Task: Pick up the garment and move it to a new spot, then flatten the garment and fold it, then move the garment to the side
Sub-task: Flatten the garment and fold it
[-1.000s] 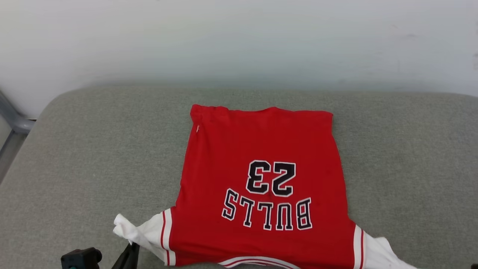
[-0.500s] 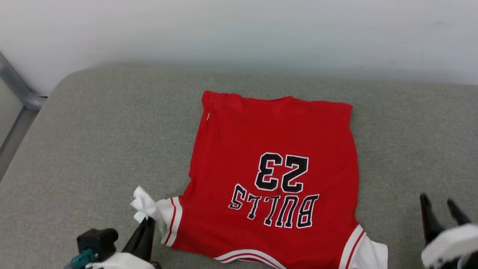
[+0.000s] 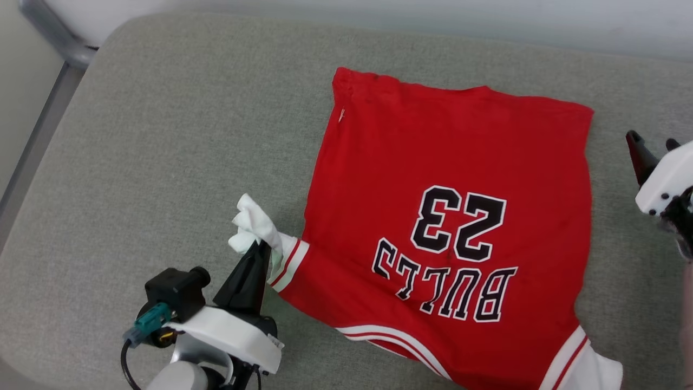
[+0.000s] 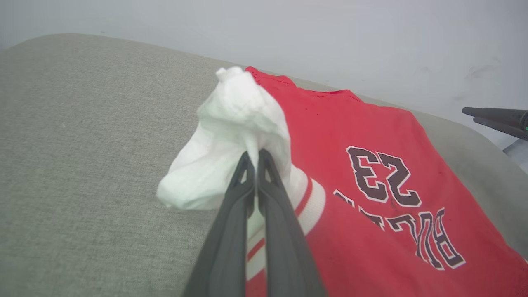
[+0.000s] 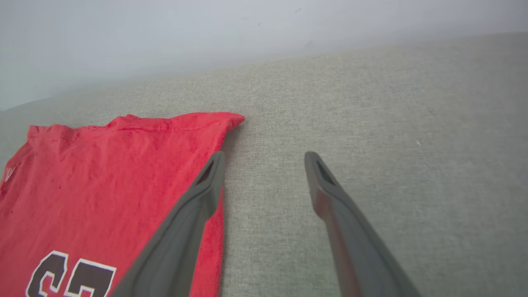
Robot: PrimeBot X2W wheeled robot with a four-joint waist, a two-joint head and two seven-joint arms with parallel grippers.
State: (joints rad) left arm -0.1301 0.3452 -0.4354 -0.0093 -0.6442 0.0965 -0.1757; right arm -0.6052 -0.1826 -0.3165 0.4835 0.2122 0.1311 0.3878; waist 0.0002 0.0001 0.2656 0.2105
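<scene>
**Left Gripper Pinched a Sleeve While the Right Waited Open by the Hem**

The red T-shirt [image 3: 455, 179] lay print-up on the grey cushion [image 3: 162, 135], its body mostly spread. The "BULLS 23" lettering read upside down to the head camera, so the collar end faced the robot and the hem lay on the far side.

The left gripper [image 3: 263, 245] was clamped on the white sleeve [image 3: 252, 222] at the shirt's near-left. Its wrist view showed the two fingers [image 4: 231, 231] pressed together, with the white cloth bunched into a knob above their tips and raised off the cushion. That hold looked meant to draw the crumpled sleeve outward and lay it flat, since the red body was fairly smooth.

The right gripper [image 3: 652, 145] held nothing, its jaws wide apart, and hovered over the cushion just beside the shirt's right edge, near the far hem corner [image 5: 233, 119]. In its wrist view one finger overlapped the red edge, though whether it touched the cloth could not be told. It seemed placed there to take that edge as a second anchor for flattening.

The other sleeve [image 3: 593, 371] lay rumpled at the near-right, so flattening appeared unfinished and folding not yet begun.
</scene>
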